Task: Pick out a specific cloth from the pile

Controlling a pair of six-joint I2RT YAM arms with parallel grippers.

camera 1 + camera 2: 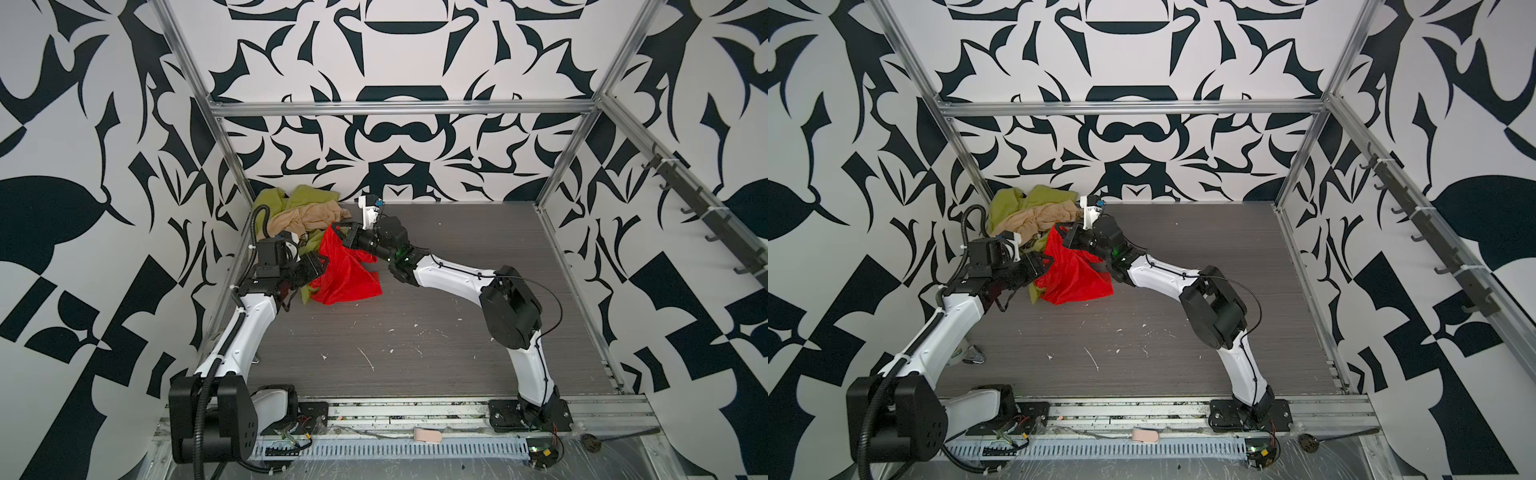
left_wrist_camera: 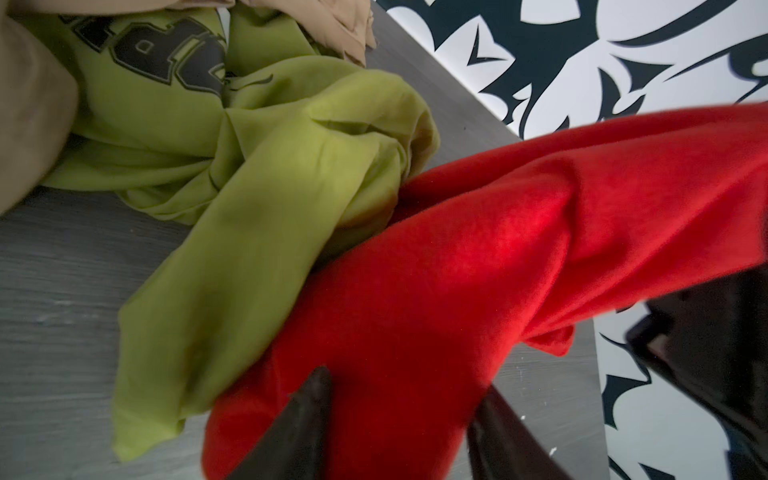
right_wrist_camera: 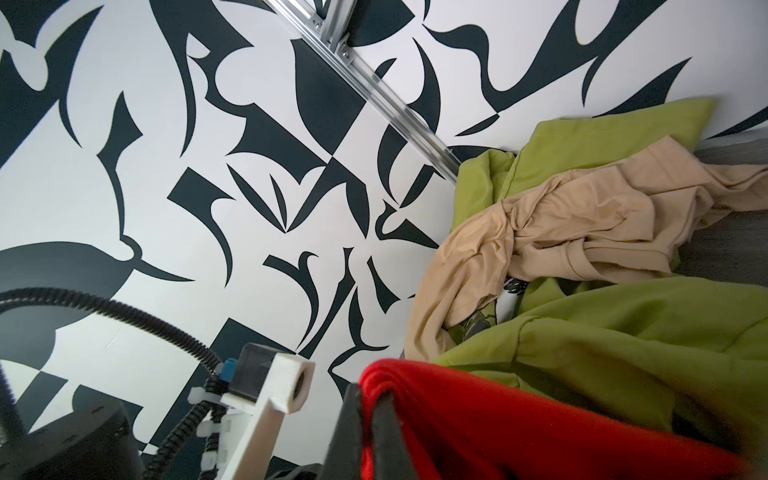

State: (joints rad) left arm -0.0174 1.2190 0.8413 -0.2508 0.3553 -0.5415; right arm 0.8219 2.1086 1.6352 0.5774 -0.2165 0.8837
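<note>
Cloth [image 1: 349, 274], red: near the counter's [image 1: 415, 324] far-left corner, just in front of the green-and-beige pile [image 1: 303, 208] and touching it. Top edge pinched and lifted by the clenched right end effector [image 1: 337, 231], lower part resting on the counter. Left end effector [image 2: 405, 382]: fingers astride a red fold, grip unclear.

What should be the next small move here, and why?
Probably close the left gripper on the red cloth: its jaws stand apart around a fold of it, while the right gripper is shut on the upper edge. The green cloth lies against it, so a second grip may help free it.
</note>
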